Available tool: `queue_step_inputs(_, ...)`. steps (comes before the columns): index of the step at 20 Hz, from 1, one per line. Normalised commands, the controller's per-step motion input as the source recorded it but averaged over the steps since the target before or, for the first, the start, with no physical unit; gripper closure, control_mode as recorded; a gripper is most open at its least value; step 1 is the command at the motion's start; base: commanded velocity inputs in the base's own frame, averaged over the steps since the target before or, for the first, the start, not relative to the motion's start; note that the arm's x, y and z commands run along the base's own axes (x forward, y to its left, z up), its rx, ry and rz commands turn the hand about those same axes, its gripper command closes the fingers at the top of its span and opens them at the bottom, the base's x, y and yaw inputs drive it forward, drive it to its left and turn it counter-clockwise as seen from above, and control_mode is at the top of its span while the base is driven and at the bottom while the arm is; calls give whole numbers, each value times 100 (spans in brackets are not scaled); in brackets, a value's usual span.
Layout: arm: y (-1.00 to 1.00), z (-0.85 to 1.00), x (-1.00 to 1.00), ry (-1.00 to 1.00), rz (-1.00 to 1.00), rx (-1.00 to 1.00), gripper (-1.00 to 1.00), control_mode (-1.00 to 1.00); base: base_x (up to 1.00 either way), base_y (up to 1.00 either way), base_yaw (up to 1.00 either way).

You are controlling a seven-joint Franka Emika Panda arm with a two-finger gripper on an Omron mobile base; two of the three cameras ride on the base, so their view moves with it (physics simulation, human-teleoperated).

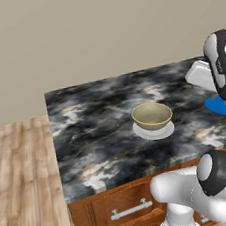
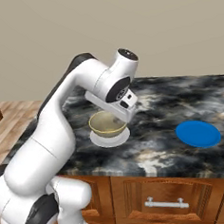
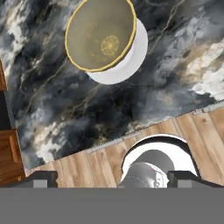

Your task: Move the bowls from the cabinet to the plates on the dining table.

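Note:
One bowl [image 1: 151,115] [image 2: 106,124], tan inside with a pale yellow rim, sits upright on the pale grey-white plate [image 1: 155,132] [image 2: 111,140] on the dining table [image 1: 98,137] [image 2: 155,148]. The bright blue plate [image 2: 198,133] [image 1: 217,105] lies bare to its right. In the hand view the bowl [image 3: 100,37] and its plate [image 3: 133,57] lie well ahead of my gripper [image 3: 113,180], which is open with nothing between its fingers. My white hand [image 2: 114,104] hovers off to the right of the bowl, clear of it. The cabinet is partly in view at the left edge of the right base view.
Brown wooden drawers with silver handles [image 1: 130,208] [image 2: 164,202] run under the table's near edge. Light wood floor [image 1: 24,187] lies left of the table, and a plain beige wall stands behind it. My own elbow [image 1: 213,172] fills the lower right of the left base view.

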Motion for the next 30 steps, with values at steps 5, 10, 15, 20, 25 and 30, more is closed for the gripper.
queue_step_inputs(5, 12, 24, -20, -14, -2, -17, -100, -100, 0, 0, 0)
queue_step_inputs(10, 4, 8, -13, -16, -4, -18, -100, -100, 0, 0, 0)
queue_step_inputs(15, 3, 8, -8, -12, -6, -12, -100, -100, 0, 0, 0)
queue_step_inputs(20, 6, 30, -14, -3, -5, -5, -100, -100, 0, 0, 0)
queue_step_inputs(25, 7, 33, -17, 0, -2, -4, -100, -100, 0, 0, 0)
queue_step_inputs(30, 3, 26, -19, 0, 1, -7, -100, -100, 0, 0, 0)
